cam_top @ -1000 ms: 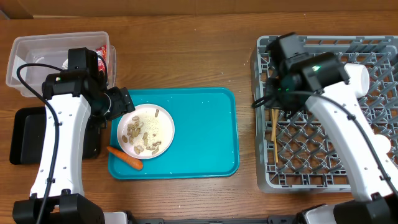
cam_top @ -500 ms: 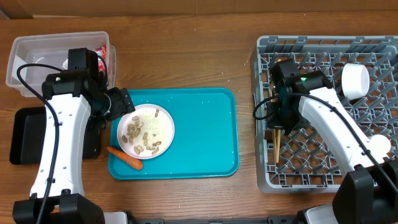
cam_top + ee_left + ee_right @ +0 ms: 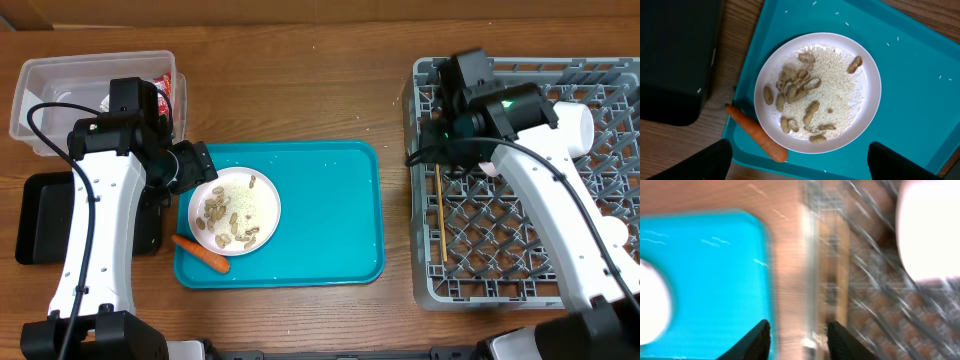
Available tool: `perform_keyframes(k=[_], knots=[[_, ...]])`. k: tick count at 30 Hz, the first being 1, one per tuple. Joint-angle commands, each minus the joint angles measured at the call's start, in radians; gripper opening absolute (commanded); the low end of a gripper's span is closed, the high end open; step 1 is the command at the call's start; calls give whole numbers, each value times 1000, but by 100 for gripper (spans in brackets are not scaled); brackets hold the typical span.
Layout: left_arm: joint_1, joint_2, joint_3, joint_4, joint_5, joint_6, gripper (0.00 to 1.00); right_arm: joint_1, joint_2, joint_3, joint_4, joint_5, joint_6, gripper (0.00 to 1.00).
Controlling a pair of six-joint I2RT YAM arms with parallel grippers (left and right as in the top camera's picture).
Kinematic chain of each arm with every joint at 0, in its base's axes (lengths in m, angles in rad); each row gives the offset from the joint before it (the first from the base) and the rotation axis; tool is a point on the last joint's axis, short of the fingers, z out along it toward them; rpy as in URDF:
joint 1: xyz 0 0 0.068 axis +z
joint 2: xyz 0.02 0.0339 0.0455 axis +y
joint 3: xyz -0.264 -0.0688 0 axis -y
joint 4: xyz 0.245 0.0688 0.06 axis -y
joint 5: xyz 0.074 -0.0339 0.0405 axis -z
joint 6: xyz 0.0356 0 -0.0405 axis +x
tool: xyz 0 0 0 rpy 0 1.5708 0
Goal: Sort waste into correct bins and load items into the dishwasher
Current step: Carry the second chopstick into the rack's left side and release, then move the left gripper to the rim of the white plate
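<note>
Left gripper (image 3: 802, 159), fingers spread wide and empty, hovers over the plate (image 3: 874, 92) at the left end of the teal tray (image 3: 330, 220). Peanut shells (image 3: 795, 85) and rice (image 3: 837, 82) lie loose on the plate, and the carrot (image 3: 755, 134) lies against its near-left rim. The risk I judge is that a shallow pinch lets the plate tilt, scattering rice short of the black tray (image 3: 40, 215) on the left. The carrot obstructs that side. Right gripper (image 3: 799, 332), only partly open and empty, hangs over the left edge of the dish rack (image 3: 500, 250). The chopsticks (image 3: 439, 215) lying there could slip through the lattice. The clear tub (image 3: 60, 80), far left, holds the red wrapper (image 3: 172, 85).
</note>
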State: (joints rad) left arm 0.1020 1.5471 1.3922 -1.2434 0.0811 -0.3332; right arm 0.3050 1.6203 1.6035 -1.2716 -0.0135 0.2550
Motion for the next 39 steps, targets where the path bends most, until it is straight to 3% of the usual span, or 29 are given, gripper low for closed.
perform_keyframes(k=[1, 8, 20, 26, 32, 39], knots=[[2, -19, 11, -2, -3, 19, 88, 86, -23, 40, 50, -129, -27, 43], [2, -19, 11, -6, -3, 19, 89, 248, 108, 40, 117, -151, 42, 42], [-23, -16, 11, 7, 75, 15, 87, 267, 203, 40, 105, -123, 106, 42], [-153, -16, -25, 91, 76, -6, 88, 203, 201, 40, 34, -110, 109, 42], [-326, 19, -93, 192, 72, -67, 88, 70, 138, 40, -63, -41, 85, 43], [-428, 144, -108, 235, 66, -75, 87, -114, 25, 40, -111, -25, 46, 47]])
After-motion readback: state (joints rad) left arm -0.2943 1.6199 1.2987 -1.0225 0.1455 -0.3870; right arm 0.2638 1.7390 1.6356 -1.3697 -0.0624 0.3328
